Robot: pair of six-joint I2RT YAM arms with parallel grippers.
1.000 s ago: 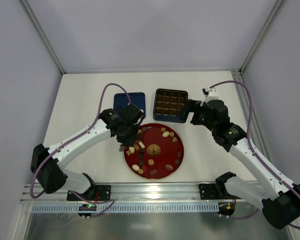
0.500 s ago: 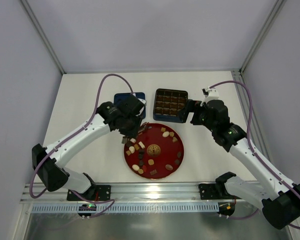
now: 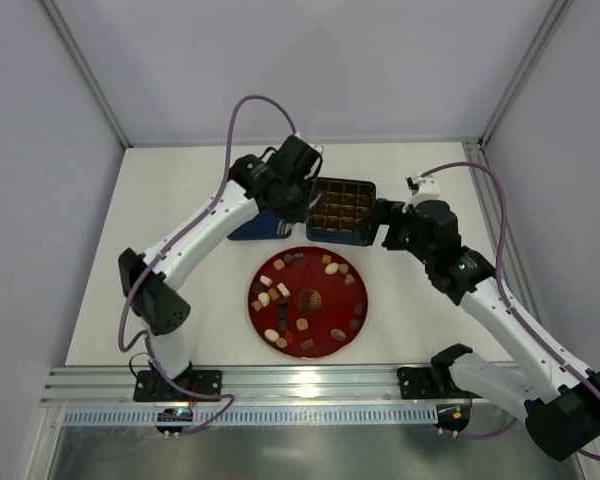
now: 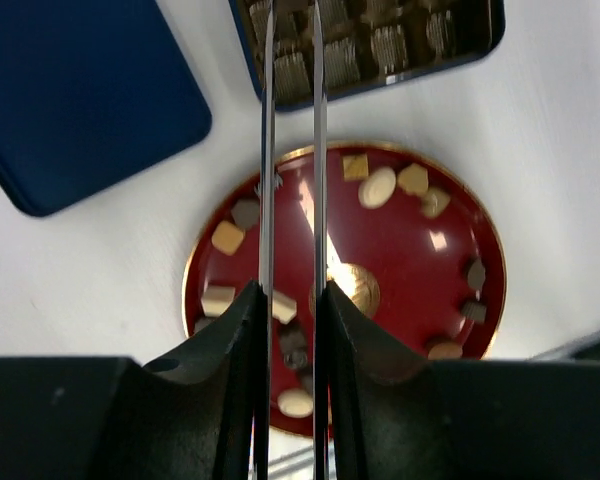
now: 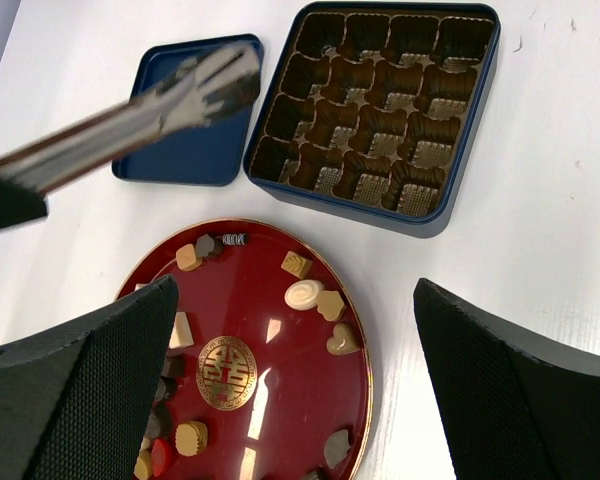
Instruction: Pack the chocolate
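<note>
Several chocolate pieces (image 3: 302, 325), dark, tan and cream, lie scattered on the round red plate (image 3: 325, 300); a cream oval (image 4: 377, 187) and a cream round (image 5: 304, 294) stand out. My left gripper (image 3: 300, 198) (image 4: 292, 295) is shut on long metal tongs (image 5: 150, 115). The tong tips hover at the left edge of the dark blue tin (image 3: 340, 238) (image 5: 380, 210), whose compartments show ridged brown liners. I cannot tell whether a piece sits between the tips. My right gripper (image 3: 380, 225) (image 5: 295, 290) stands open beside the tin's right side.
The tin's blue lid (image 3: 250, 225) (image 4: 80, 100) (image 5: 180, 150) lies flat left of the tin, partly under the left arm. The plate's gold emblem (image 3: 308, 299) marks its centre. Metal frame posts stand at the table's back corners.
The left arm has swung from the plate's left edge up and back, carrying the tongs over the tin's left side. The right arm has not moved.
</note>
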